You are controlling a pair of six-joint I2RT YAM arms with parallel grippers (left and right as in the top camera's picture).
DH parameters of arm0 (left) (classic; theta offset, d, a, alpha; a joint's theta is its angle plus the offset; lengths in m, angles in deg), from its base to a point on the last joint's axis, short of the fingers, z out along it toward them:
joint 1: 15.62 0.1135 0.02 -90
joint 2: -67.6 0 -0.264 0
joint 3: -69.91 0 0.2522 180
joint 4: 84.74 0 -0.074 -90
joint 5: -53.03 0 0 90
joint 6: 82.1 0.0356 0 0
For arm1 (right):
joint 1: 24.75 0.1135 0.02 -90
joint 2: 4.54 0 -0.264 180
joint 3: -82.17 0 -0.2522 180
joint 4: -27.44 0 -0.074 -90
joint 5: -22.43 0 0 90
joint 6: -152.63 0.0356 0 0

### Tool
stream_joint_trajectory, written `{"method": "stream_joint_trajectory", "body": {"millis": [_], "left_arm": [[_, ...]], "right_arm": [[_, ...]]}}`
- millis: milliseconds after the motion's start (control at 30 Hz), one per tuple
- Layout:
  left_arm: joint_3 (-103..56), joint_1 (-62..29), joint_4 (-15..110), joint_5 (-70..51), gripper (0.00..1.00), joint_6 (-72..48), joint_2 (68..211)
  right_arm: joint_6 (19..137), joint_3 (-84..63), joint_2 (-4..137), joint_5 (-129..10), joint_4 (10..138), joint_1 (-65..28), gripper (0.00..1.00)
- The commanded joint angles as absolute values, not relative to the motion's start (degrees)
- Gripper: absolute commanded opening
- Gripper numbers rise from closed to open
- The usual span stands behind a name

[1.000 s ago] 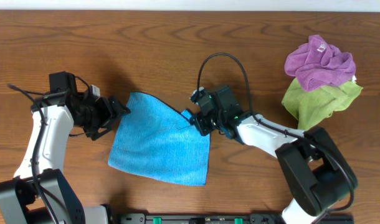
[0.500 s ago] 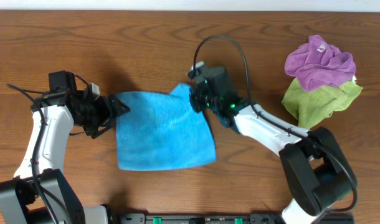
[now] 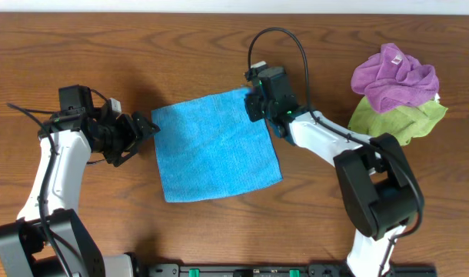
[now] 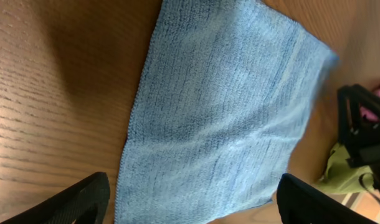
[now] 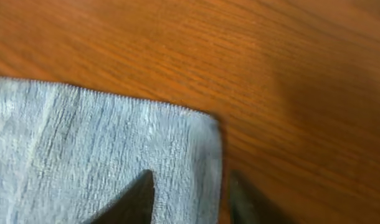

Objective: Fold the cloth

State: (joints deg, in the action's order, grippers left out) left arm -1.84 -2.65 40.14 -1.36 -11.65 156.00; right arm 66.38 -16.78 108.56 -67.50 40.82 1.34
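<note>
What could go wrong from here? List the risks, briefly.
1. The right hand has only the very corner of the cloth between its fingers, so it may slip out when lifted.
2. The left hand is open and holds nothing, so a one-sided pull could drag or skew the flat cloth.

blue cloth (image 3: 215, 146): 1 | purple cloth (image 3: 394, 75): 1 | green cloth (image 3: 392, 123): apparently 1, partly covered | robot arms (image 3: 54, 165) (image 3: 327, 148): 2

left gripper (image 3: 144, 138): jaws wide apart, aimed right | right gripper (image 3: 252, 104): jaws slightly parted, aimed left
</note>
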Motion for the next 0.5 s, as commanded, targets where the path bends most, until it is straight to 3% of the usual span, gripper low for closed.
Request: {"method": "stream_joint_trajectory", "body": {"millis": [0,67,300,467], "left_arm": [[-3.0,-2.34,39.68,-0.63,0.91,-14.58,155.98],[-3.0,-2.34,38.3,0.35,0.98,-14.64,155.98],[-2.33,-2.34,30.65,0.15,0.95,-14.12,155.98],[2.79,-2.36,31.24,0.7,0.95,-14.2,155.98]], "right_arm": [[68.53,-14.33,104.52,-67.91,43.55,0.99,0.56],[68.61,-13.87,101.65,-65.53,47.23,0.92,0.68],[70.93,-13.79,90.31,-53.2,67.42,-2.46,0.92],[68.59,-13.83,87.6,-45.81,79.64,-8.17,0.96]]}}
